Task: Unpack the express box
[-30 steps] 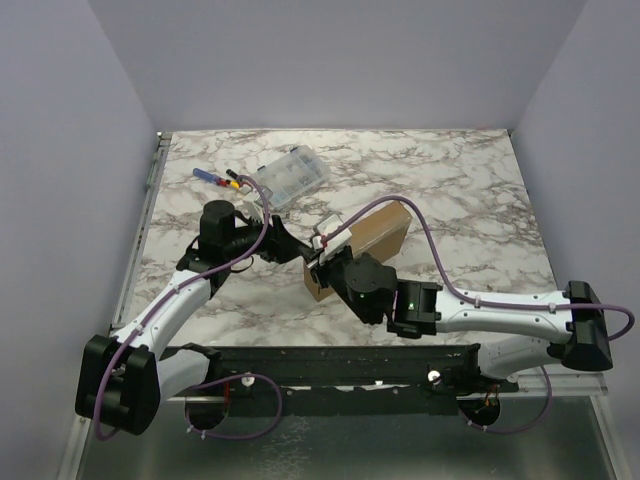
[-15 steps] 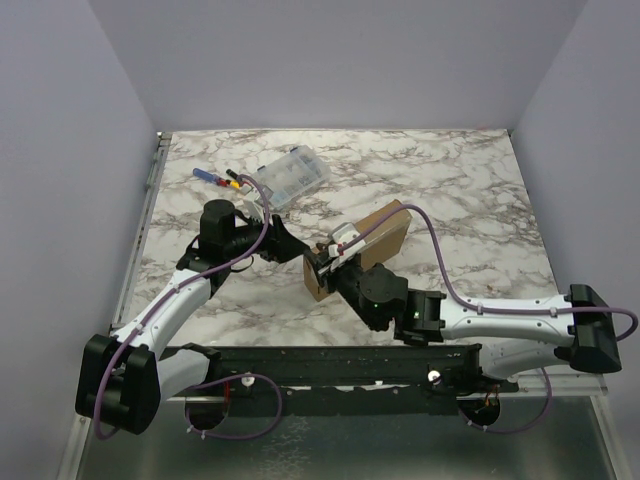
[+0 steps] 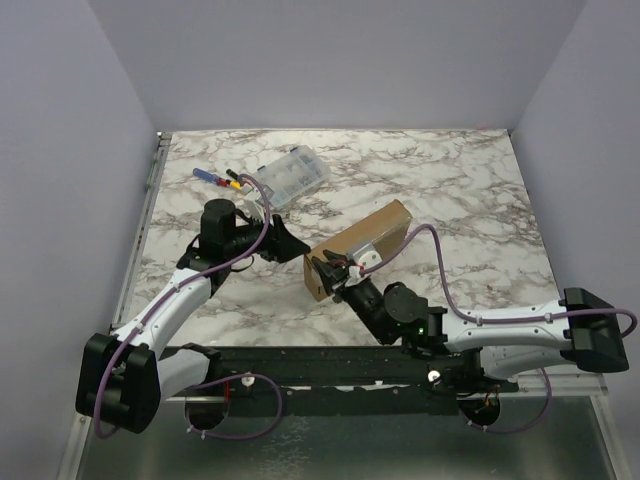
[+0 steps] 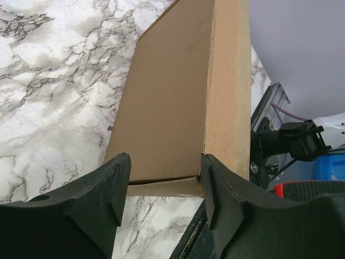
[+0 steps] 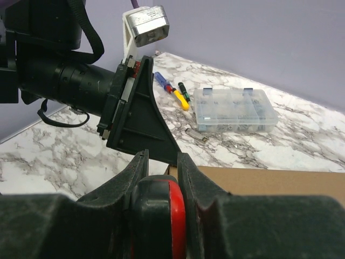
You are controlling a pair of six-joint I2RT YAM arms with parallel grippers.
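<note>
The express box (image 3: pixel 375 235), a flat brown cardboard mailer, lies slantwise at the table's middle and looks closed. My left gripper (image 3: pixel 291 247) is closed on the box's near-left end. In the left wrist view (image 4: pixel 164 175) its fingers straddle the end flap of the box (image 4: pixel 183 91), and the right finger (image 4: pixel 218 186) touches the corner. My right gripper (image 3: pixel 334 270) sits at the same end, shut on a red and black tool (image 5: pixel 168 210). The right wrist view shows the box top (image 5: pixel 269 178) just beyond the right gripper (image 5: pixel 161 162).
A clear plastic compartment case (image 3: pixel 290 176) stands behind the left gripper, with small screwdrivers (image 3: pixel 216 178) to its left. The case (image 5: pixel 234 110), the screwdrivers (image 5: pixel 173 90) and a small metal piece (image 5: pixel 197 135) also show in the right wrist view. Purple walls close in the table.
My right arm has drawn back toward the near edge, uncovering more of the box top; its gripper stays at the box's near-left end. The left arm and box have not moved.
</note>
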